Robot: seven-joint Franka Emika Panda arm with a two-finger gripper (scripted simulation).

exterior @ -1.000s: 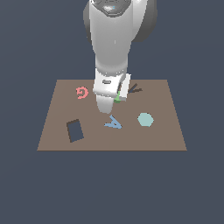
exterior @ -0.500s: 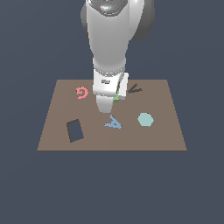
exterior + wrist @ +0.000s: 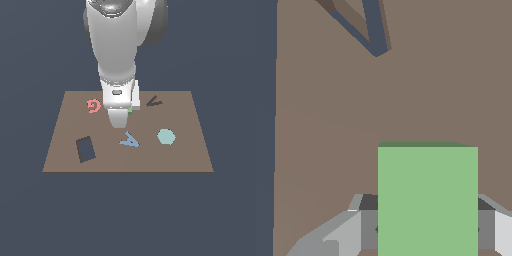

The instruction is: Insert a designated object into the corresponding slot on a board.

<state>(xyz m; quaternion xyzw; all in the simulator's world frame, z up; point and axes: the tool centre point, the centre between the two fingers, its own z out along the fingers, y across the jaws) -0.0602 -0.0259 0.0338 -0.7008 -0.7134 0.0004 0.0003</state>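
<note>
bare board (image 3: 190, 150) surrounds the slot (image 3: 85, 149); nearest obstacles: blue letter a (image 3: 130, 141) beside it, red shape (image 3: 93, 105) beyond.

Brown board (image 3: 190, 150) against a dark slate-blue ground. Light-green block (image 3: 427, 200) with a darker green edge. Dark navy slot (image 3: 85, 149) edged in darker brown. Pale teal hexagon (image 3: 166, 136); blue letter A (image 3: 130, 141); pinkish-red curled shape (image 3: 93, 105); dark V-shaped cut-out (image 3: 153, 102). White-grey arm (image 3: 117, 45); grey end effector (image 3: 428, 227).

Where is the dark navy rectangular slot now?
In the exterior view, the dark navy rectangular slot lies on the flat brown board's left part, near its front edge, left of the blue letter A.
</note>
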